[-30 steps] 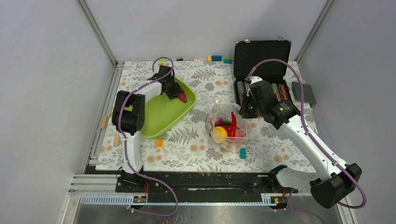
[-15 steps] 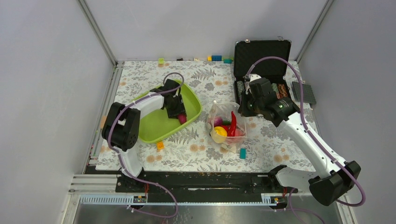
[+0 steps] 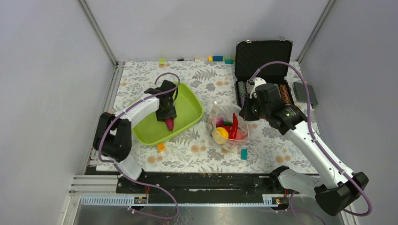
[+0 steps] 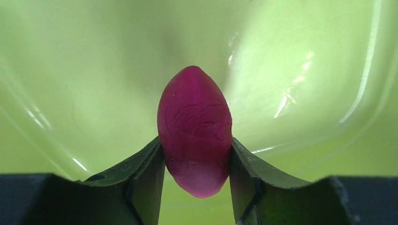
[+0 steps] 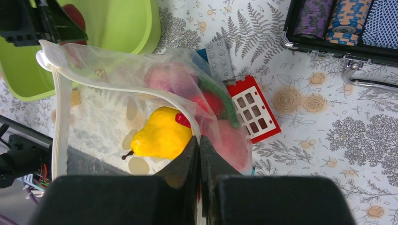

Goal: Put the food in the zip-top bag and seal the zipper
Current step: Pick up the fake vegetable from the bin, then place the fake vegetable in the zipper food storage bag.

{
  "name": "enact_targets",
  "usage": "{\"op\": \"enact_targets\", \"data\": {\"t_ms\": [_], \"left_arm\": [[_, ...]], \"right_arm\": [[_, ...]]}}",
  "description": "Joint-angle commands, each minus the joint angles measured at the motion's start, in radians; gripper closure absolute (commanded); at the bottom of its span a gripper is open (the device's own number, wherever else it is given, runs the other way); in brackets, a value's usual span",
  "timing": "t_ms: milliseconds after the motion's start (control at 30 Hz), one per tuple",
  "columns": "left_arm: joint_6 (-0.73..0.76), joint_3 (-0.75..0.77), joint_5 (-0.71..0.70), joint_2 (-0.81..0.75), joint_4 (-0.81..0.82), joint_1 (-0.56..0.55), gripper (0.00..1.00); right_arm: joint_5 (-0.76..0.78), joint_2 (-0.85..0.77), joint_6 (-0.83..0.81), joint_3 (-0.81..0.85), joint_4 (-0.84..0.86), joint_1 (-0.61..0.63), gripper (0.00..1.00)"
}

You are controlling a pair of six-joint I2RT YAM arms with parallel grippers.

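My left gripper [image 3: 168, 119] is shut on a dark red food piece [image 4: 195, 129], an oval, and holds it over the lime-green tub [image 3: 187, 104]; the piece also shows in the top view [image 3: 169, 123]. My right gripper [image 5: 200, 145] is shut on the whitish zipper strip [image 5: 126, 89] of the clear zip-top bag [image 3: 228, 126] and holds its mouth up and open. In the bag lie a yellow fruit [image 5: 162, 133], a red chili [image 3: 233, 124], a pink peach [image 5: 233, 143] and a purple piece [image 5: 169, 77].
An open black case [image 3: 263, 56] with poker chips stands at the back right. Small building blocks lie on the floral mat: orange [image 3: 160, 146], teal [image 3: 244, 153], and several along the back edge [image 3: 217, 58]. A red block [image 5: 253, 115] lies beside the bag.
My left gripper has carried the dark red piece from the tub's far edge toward the near middle, turning it downward. The tub has shifted. My right gripper still holds the bag.
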Motion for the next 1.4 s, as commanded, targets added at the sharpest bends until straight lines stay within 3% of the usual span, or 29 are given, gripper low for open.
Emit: {"op": "enact_targets", "data": {"t_ms": [0,100,200,367,567,667,867,1100,1133,1200,1367], "left_arm": [[0.005,0.079,-0.07,-0.151,-0.049,-0.002,1.0],[0.073,0.075,0.044,-0.25,0.027,-0.013,1.0],[0.169,0.059,0.314,-0.342,0.155,-0.044,1.0],[0.281,0.078,0.552,-0.458,0.337,-0.201,1.0],[0.219,0.06,0.893,-0.491,0.68,-0.306,1.0],[0.227,0.07,0.873,-0.468,0.754,-0.384,1.0],[0.381,0.115,0.702,-0.379,0.717,-0.513,0.99],[0.454,0.133,0.644,-0.296,0.604,-0.53,0.8],[0.456,0.128,0.638,-0.295,0.596,-0.529,0.74],[0.457,0.124,0.635,-0.294,0.581,-0.529,0.46],[0.474,0.126,0.714,-0.313,0.569,-0.529,0.05]], "right_arm": [[-0.027,-0.033,-0.001,-0.017,0.045,-0.006,1.0],[-0.035,-0.038,-0.009,-0.023,0.052,-0.006,1.0],[-0.049,-0.039,-0.016,-0.024,0.061,-0.005,1.0],[-0.072,-0.05,-0.021,-0.028,0.072,-0.005,1.0],[-0.088,-0.072,-0.026,-0.036,0.076,-0.005,1.0],[-0.093,-0.086,-0.025,-0.045,0.085,-0.005,1.0],[-0.104,-0.102,-0.024,-0.05,0.091,-0.005,1.0],[-0.099,-0.114,-0.032,-0.05,0.093,-0.006,1.0],[-0.099,-0.114,-0.032,-0.051,0.092,-0.005,1.0],[-0.101,-0.112,-0.035,-0.05,0.092,-0.005,1.0],[-0.09,-0.108,-0.039,-0.044,0.091,-0.006,1.0]]}}
